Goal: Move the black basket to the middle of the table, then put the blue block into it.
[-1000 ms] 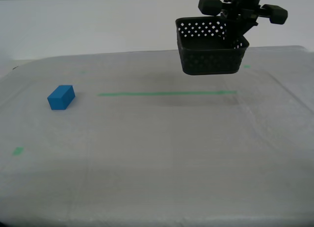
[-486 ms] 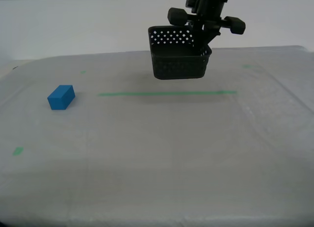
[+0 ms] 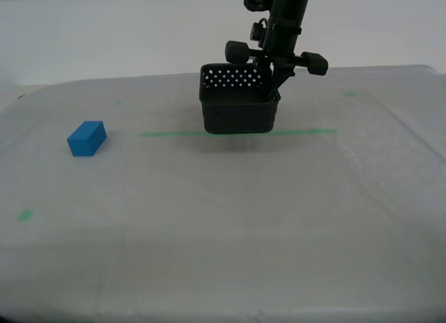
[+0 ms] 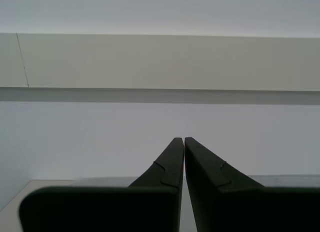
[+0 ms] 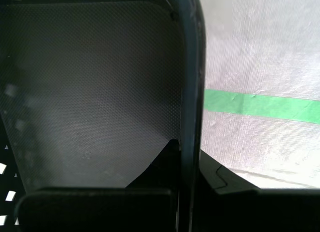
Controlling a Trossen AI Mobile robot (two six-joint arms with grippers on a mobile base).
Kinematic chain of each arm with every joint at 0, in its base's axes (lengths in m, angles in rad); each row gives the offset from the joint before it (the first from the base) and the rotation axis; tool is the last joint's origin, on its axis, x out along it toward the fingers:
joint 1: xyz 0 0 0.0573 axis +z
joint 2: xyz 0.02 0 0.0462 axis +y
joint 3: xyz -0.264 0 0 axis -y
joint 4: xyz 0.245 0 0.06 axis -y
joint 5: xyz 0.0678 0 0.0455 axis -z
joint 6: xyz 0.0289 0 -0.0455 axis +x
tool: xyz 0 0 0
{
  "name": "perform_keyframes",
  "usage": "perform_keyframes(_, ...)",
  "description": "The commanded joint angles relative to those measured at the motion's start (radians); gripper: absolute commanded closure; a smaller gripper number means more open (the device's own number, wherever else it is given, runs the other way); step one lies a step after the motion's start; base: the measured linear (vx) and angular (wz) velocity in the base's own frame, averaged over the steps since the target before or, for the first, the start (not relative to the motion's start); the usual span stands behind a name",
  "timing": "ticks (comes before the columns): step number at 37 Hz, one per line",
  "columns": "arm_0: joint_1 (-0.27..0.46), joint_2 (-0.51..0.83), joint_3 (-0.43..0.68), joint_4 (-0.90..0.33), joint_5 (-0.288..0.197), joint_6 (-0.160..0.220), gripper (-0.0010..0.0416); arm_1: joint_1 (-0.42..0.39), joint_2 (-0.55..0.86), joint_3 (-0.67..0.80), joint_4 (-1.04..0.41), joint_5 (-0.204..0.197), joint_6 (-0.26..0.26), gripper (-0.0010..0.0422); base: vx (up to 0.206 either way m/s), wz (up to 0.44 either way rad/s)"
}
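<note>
My first hand (image 3: 273, 82) is pinching the black basket (image 3: 237, 110) by its wall on the exterior view's right, one finger inside, one outside. Basket sits low over the green tape line (image 3: 306, 132), mid table (image 3: 223, 225); contact w/ cloth unclear. Blue block (image 3: 87, 138) lies well apart toward exterior view's left. My second hand (image 4: 180, 152) is pressed together, holding nothing.

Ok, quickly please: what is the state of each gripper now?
My first gripper: shut on the black basket, pinching its wall.
My second gripper: shut, holding nothing.
</note>
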Motion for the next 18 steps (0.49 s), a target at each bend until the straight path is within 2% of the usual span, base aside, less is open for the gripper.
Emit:
perform_keyframes(1, 0.001, 0.003, -0.017, 0.014, -0.008, 0.014, 0.0406, 0.0, 0.0, 0.001, 0.006, -0.001, 0.002, 0.0412, 0.0, 0.0)
perform_keyframes(18, 0.001, 0.003, -0.096, 0.135, -0.008, 0.076, 0.0406, 0.0, 0.0, 0.001, 0.006, -0.001, 0.002, 0.0412, 0.0, 0.0)
